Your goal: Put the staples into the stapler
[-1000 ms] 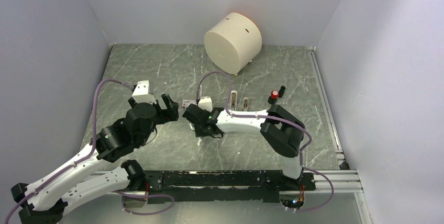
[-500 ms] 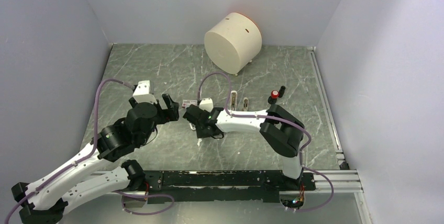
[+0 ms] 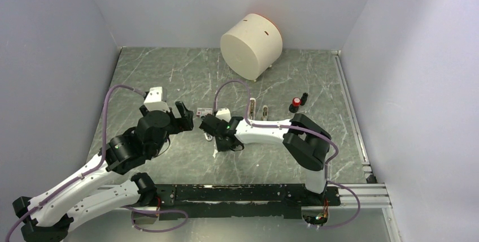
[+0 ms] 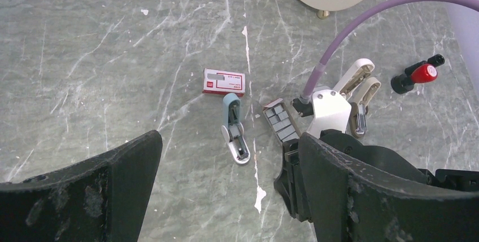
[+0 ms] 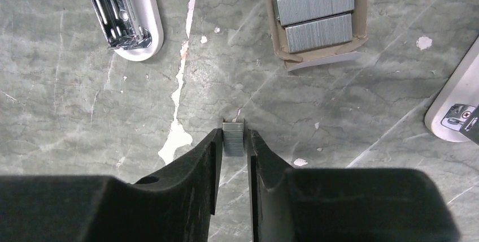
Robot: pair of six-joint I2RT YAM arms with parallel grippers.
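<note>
1. Right tool: narrow, pinching one short grey staple strip btwn fingertips, ctr of right wrist view, low over the desk. Can't tell if the strip touches the surface.
2. Stapler: upper left of same view, open, metal channel facing up, well apart from the pinched strip. In left wrist view, lies at ctr w/ blue-grey end pointing up-frame, just below a red-and-white box.
3. Other staples: grey blocks in a row inside a brown card tray, upper right of right wrist view, near the pinched strip but apart from it.
4. Left tool: wide, nothing btwn the fingers. Black fingers at lower left & lower right of its own view, stapler seen in the gap.
5. White stapler-like piece: right of ctr in left wrist view.
6. Small red-and-black item: upper right, same view.
7. Cream cylinder: top ctr of overhead view, at the back of the desk.
</note>
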